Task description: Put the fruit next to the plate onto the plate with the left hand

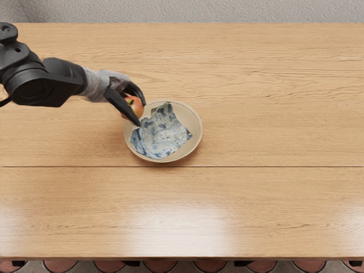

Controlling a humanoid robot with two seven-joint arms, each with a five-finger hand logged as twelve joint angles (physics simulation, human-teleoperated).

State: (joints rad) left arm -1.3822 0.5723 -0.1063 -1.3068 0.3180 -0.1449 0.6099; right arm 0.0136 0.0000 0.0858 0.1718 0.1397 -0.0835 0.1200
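Head view, fingers (126, 108) round fruit (136, 106), by plate (197, 123)

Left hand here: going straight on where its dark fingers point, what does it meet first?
Likely the round beige plate with blue-and-white pattern: the left hand, closed on a reddish-orange fruit, points down-right over its left rim. Its height above is unclear.

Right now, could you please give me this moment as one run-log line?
left robot hand: shut on fruit | fruit: held at left rim of plate | stage: placing, not yet released
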